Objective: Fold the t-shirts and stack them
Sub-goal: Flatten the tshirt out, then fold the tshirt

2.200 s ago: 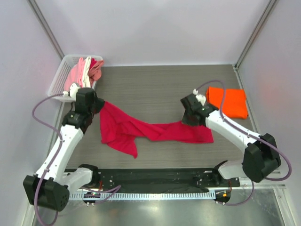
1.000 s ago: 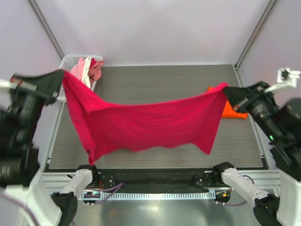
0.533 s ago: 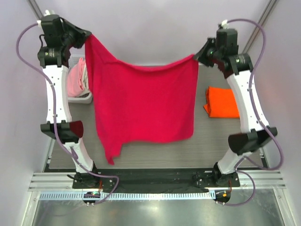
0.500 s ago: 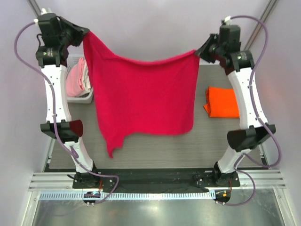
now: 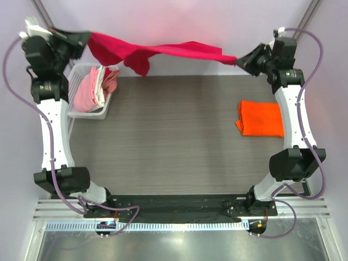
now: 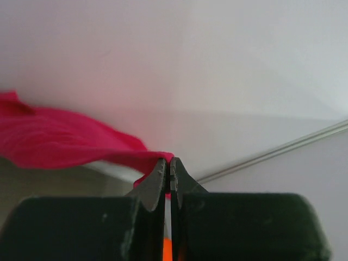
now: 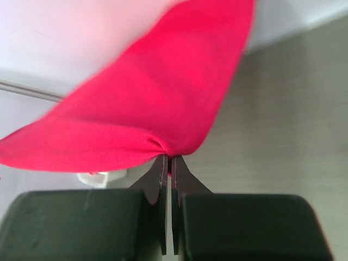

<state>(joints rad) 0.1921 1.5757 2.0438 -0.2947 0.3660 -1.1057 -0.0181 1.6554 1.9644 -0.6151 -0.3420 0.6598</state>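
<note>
Red shirt (image 5: 163,51) swung up from hanging to nearly level, strung between left gripper (image 5: 86,37) and right gripper (image 5: 240,60), both clamped on its edge. Likely a flick to lay it flat.

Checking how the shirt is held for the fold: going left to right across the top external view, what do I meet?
left gripper → crimson t-shirt → right gripper. The basket and the orange t-shirt overlap the grippers sideways, so they are left out.
</note>
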